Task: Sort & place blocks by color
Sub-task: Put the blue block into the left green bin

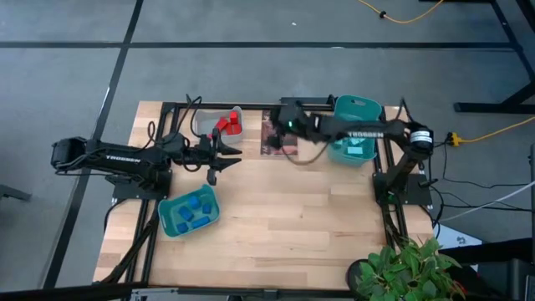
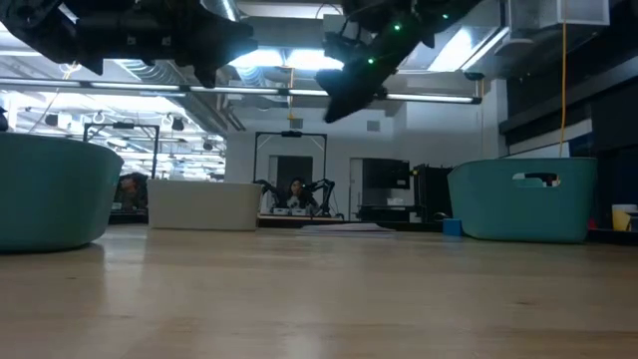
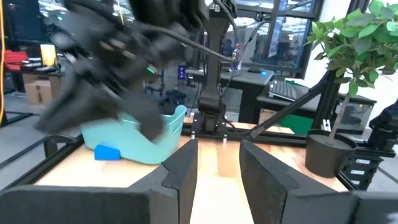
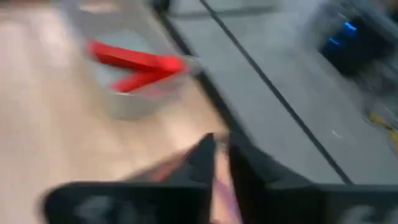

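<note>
My left gripper (image 1: 219, 159) hangs over the bare wood between two bins, its fingers (image 3: 180, 177) apart with only tabletop showing in the gap, so I judge it is carrying nothing. Just beside it, nearer my base, the teal bin (image 1: 169, 226) holds the dark blue blocks (image 1: 193, 209); just past it, the grey bin (image 1: 203, 122) holds the red blocks (image 1: 228, 124). Hovering between them makes sense: either bin is a short reach.

Farther across, my right gripper (image 1: 280, 125) stretches over the dark picture card (image 1: 272, 147) at the table's far edge, next to the grey bin. Its fingers (image 4: 205, 158) are nearly together; a reddish smear sits by them, but I cannot tell whether a block is pinched there.

Behind that arm the second teal bin (image 1: 358, 107) holds the light cyan blocks (image 1: 354, 150).

Only the high view shows the sorting by colour. The left wrist view adds a lone blue block (image 3: 107, 152) lying outside that far bin. The low view shows only bin walls, never their contents.
</note>
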`<state>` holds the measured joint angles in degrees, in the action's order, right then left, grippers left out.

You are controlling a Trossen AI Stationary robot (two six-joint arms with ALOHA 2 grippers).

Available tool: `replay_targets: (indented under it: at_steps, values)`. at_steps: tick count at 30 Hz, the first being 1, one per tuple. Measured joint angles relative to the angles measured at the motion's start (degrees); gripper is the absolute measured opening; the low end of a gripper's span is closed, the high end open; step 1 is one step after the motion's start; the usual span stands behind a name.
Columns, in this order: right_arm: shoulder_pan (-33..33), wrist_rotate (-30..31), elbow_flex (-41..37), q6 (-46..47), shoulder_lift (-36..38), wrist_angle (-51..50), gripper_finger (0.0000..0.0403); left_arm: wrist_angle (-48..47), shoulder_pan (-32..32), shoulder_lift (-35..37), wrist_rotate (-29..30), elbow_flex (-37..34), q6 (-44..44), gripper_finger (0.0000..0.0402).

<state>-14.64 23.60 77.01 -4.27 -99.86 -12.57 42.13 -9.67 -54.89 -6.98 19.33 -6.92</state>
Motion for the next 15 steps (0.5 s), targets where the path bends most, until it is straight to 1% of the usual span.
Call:
replay_targets:
  at_steps: [1,2,3,5,8,11,15]
  values:
    - [-1.37,1.08,1.85,-0.07,-0.15,-3.09,0.0031,-0.04,0.0,0.0,0.01,0.0,0.0,0.0111]
    - [-2.69,1.81,3.56,0.49,-0.4,-5.76,0.0016,-0.02,0.0,0.0,0.01,0.0,0.0,0.0111]
    - [-4.12,2.61,4.94,1.83,-0.72,-8.51,0.0012,-0.04,0.0,0.0,0.01,0.0,0.0,0.0111]
    - [-6.98,3.47,6.71,5.19,-1.63,-13.81,0.0008,-0.04,0.0,0.0,0.01,0.0,0.0,0.0111]
    - [-10.62,3.8,7.97,9.82,-3.23,-19.02,0.0004,-0.03,0.0,-0.01,0.05,0.0,0.0,0.0111]
    - [-12.81,2.74,10.34,11.41,-5.79,-24.49,0.0002,-0.01,0.0,0.0,0.09,0.0,-0.02,0.0111]
    - [-14.88,2.1,15.83,12.77,-11.29,-37.05,0.0002,0.07,0.0,0.0,0.32,0.0,-0.07,0.0111]
